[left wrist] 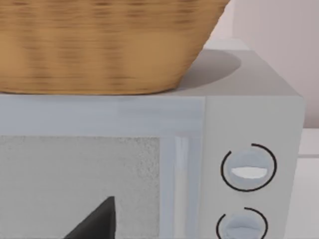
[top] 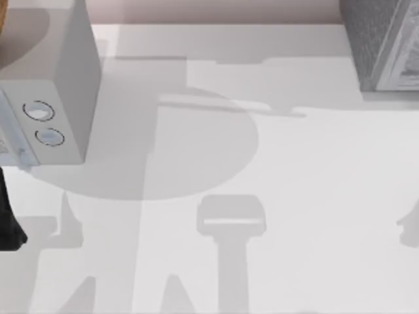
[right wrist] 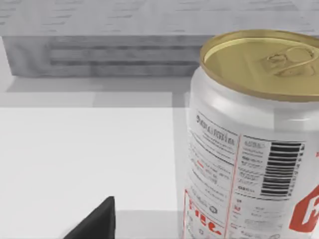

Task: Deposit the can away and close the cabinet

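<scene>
Top view: a white counter [top: 294, 196] carries a microwave [top: 59, 98] at the far left and a grey cabinet [top: 386, 42] at the far right; part of the left arm [top: 8, 216] shows as a dark shape at the left edge. Left wrist view: the microwave's two dials [left wrist: 248, 168] and door, with a wicker basket [left wrist: 99, 45] resting on top. Right wrist view: an upright can [right wrist: 254, 144] with a gold lid stands close to the camera, the cabinet beyond it. Whether either arm's jaws are open or closed cannot be told.
</scene>
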Robot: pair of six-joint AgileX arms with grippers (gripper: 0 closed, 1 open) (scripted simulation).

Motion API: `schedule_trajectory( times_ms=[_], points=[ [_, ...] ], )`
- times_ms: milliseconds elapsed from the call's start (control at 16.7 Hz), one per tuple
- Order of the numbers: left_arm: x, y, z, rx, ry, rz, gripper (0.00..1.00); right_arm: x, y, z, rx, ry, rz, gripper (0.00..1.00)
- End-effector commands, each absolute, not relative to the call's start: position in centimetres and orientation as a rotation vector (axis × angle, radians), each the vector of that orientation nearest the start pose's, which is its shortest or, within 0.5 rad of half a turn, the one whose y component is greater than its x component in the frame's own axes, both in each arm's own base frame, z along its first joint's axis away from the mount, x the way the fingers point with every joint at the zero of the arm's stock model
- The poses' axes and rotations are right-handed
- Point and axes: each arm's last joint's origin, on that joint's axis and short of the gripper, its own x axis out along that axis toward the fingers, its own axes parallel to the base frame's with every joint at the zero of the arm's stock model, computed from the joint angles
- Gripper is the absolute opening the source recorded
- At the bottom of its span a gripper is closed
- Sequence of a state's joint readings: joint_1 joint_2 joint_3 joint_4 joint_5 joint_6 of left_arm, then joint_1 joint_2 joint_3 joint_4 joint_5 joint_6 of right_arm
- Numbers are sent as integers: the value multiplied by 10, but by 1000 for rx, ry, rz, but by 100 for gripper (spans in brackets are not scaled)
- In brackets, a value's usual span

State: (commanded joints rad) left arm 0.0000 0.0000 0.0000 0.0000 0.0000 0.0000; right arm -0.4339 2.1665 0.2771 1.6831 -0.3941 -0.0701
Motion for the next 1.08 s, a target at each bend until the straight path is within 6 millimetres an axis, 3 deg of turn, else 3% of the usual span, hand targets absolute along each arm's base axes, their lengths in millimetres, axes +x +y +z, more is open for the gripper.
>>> schedule_trajectory(
  times_ms=[240,600,900,1080],
  points=[
    [106,-1,160,0,0,0,100,239,-91,44,4,200,-9,100],
    [106,-1,160,0,0,0,100,285,-93,36,1,192,-9,100],
    [106,-1,160,0,0,0,100,289,-92,35,2,194,-9,100],
    [106,-1,160,0,0,0,100,289,-92,35,2,194,-9,77]
  ],
)
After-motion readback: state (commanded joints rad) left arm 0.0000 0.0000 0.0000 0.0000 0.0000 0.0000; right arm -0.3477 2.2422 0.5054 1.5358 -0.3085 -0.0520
